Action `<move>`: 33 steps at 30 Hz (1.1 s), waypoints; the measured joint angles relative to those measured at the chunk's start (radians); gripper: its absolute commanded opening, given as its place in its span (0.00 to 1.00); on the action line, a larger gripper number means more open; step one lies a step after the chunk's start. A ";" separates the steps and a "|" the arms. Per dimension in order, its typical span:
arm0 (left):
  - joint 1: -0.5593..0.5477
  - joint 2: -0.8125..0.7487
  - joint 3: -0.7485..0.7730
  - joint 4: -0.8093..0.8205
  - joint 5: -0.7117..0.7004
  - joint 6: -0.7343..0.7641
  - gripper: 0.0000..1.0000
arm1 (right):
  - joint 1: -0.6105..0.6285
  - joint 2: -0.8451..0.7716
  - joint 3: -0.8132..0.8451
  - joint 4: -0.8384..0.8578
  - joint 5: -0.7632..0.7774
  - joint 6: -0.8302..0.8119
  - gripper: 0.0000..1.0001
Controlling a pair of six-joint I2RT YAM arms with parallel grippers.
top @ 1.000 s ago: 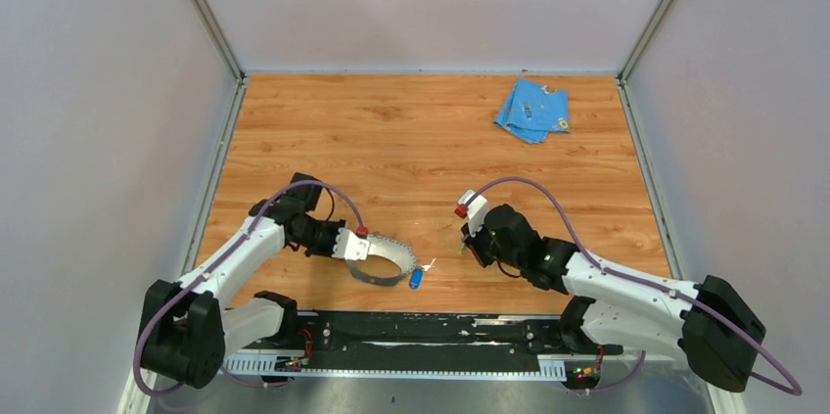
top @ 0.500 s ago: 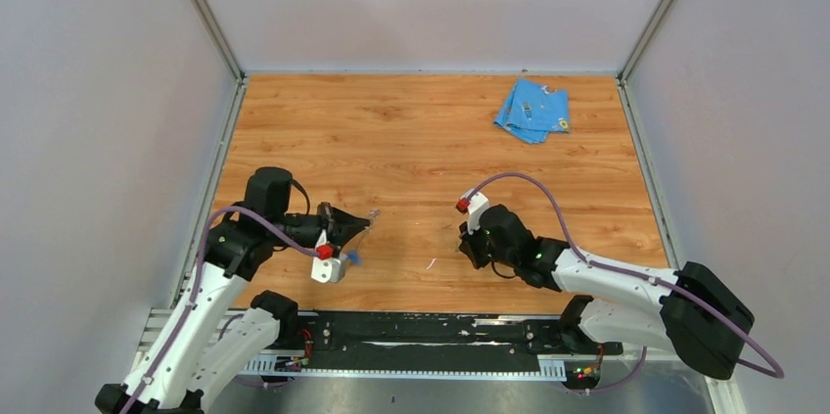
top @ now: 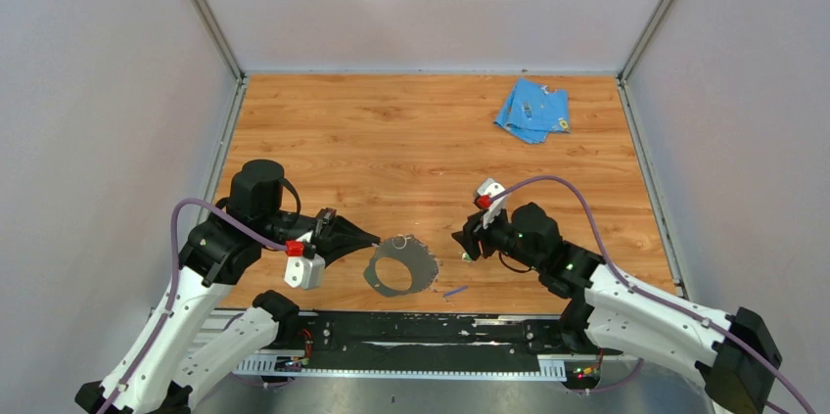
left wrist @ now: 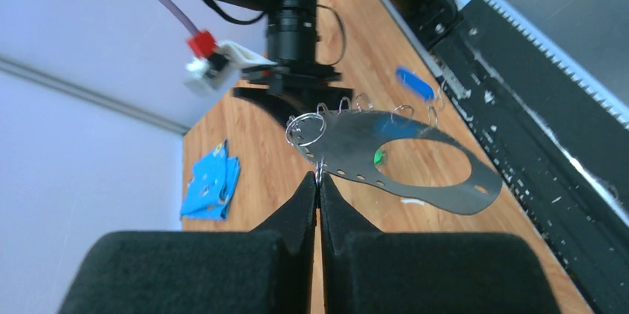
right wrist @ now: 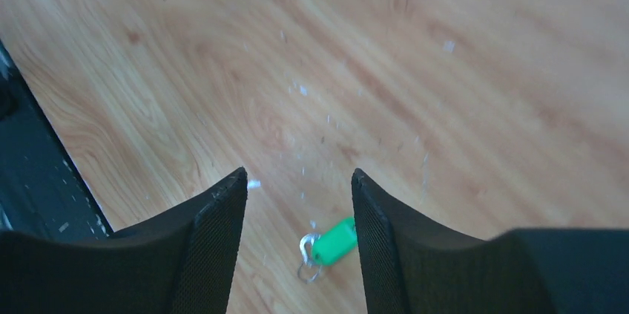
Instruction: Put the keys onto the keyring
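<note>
The step in hand looks like picking up the second key: only one key is on the ring so far.

The left gripper is fully closed, pinching a small wire loop on the edge of the large, thin grey metal oval keyring. It holds the keyring out flat and slightly tilted, close to the near edge of the wooden tabletop, about midway along it. Several more small wire loops stand along the band's far edge.

The right gripper is partly open and empty, pointing down at the wood. The tiny key with the green plastic head lies on the tabletop below the gap between the jaws, nearer the right-hand one, with its small metal ring toward the near edge. The tiny key with the blue plastic head hangs from one of the wire loops on the keyring's edge.

The next move probably calls for the right gripper to come down, centre itself over the green head and close on it. It would then lift the key so that its ring can meet one of the band's loops. The key is small and flat, so the grip must be well aligned.
</note>
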 measured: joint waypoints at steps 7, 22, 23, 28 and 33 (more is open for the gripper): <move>-0.060 0.013 0.014 0.000 0.045 -0.062 0.00 | -0.001 -0.115 0.267 -0.075 -0.175 -0.227 0.51; -0.125 0.036 0.044 -0.001 -0.036 0.079 0.00 | 0.127 0.042 0.591 -0.190 -0.599 -0.463 0.47; -0.127 0.046 0.050 -0.002 -0.051 0.080 0.00 | 0.143 0.048 0.593 -0.200 -0.595 -0.476 0.46; -0.133 0.114 0.097 0.001 -0.118 0.024 0.00 | 0.249 0.072 0.615 -0.229 -0.499 -0.561 0.41; -0.134 0.142 0.101 0.000 -0.159 -0.077 0.00 | 0.333 0.116 0.636 -0.226 -0.362 -0.616 0.36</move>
